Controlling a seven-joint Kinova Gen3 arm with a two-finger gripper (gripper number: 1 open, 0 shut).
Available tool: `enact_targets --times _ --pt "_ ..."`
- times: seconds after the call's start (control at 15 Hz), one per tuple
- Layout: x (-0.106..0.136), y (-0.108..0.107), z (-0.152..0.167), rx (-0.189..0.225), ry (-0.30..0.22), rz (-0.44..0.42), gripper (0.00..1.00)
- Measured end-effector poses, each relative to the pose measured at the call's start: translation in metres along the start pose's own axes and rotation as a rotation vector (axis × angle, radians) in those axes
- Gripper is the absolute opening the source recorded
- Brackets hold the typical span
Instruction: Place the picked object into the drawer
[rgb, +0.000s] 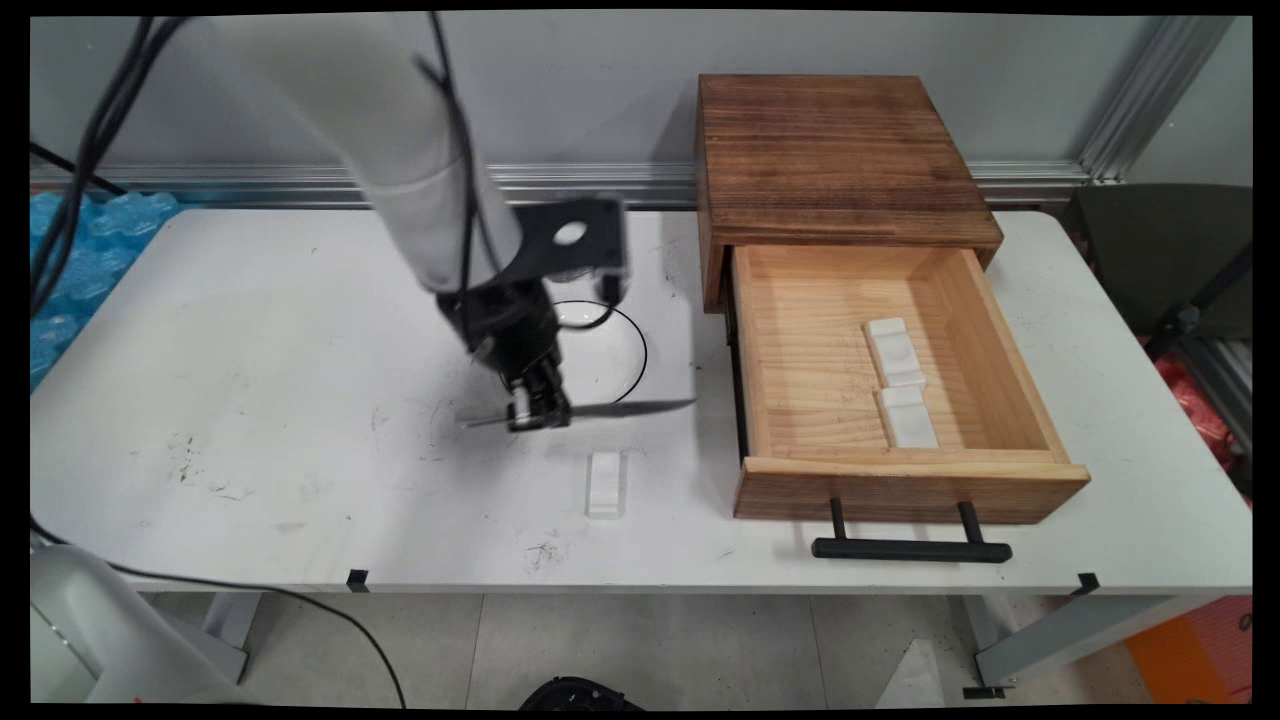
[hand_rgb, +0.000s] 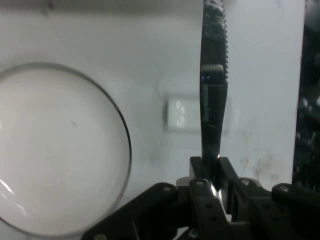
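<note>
Gripper (rgb: 538, 408) clenched on a knife (rgb: 640, 407), blade level, pointing right above the surface (rgb: 300, 400). White block (rgb: 606, 484) lies just near of it; black-rimmed plate (rgb: 600, 350) just beyond. Open wooden drawer (rgb: 900, 470) right, holding two white blocks (rgb: 900, 380). Risk: thin handle could twist in the grip; the blade could catch the drawer.

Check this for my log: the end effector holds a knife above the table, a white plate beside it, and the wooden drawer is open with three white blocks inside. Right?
Not quite. The main view shows two white blocks in the open drawer, not three; a third white block lies on the table. The end effector does hold the knife beside the plate.
</note>
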Motion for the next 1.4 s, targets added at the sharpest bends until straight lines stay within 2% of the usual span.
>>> enact_targets --times 0.27,0.53,1.07,1.4 --pt "0.053 0.0 -0.02 0.013 0.04 -0.005 0.0" --pt "0.119 -0.001 -0.017 0.032 0.079 -0.001 0.0" --pt "0.226 -0.008 0.042 0.064 0.105 0.037 0.0" --pt "0.263 -0.012 0.075 0.071 0.099 0.049 0.0"
